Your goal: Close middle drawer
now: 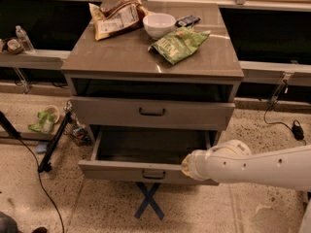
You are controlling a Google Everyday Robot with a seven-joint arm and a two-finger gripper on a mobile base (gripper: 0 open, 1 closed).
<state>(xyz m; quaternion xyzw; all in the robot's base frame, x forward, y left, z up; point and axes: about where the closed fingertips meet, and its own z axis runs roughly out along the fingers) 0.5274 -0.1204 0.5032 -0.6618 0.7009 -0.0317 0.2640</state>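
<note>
The step in hand is getting the gripper into place for the push. The middle drawer stands pulled well out of the cabinet, its dark inside open to view and apparently empty, and its flat front panel hangs far forward of the cabinet's face. The taller drawer above it sits shut, flush with the cabinet front.

The gripper is at the right part of the open drawer's front panel, to the right of the small dark handle and at or just beside the panel's top edge. I cannot tell whether it touches the panel, nor how far open it is or whether it has hold of anything; its working end is hidden against the drawer front.

The arm comes in from the right of the cabinet, low and nearly level, with its thick white forearm reaching across to a rounded wrist just in front of the cabinet's right corner.

By my judgement the task is barely begun, since the drawer looks close to fully out. The next move calls for a straight, steady push toward the cabinet's back, along the slides. Because the contact sits right of the handle, an off-centre shove could skew the drawer, so pressing nearer the middle would be safer.

A bowl and a green bag lie on the cabinet's top, clear of the work.
</note>
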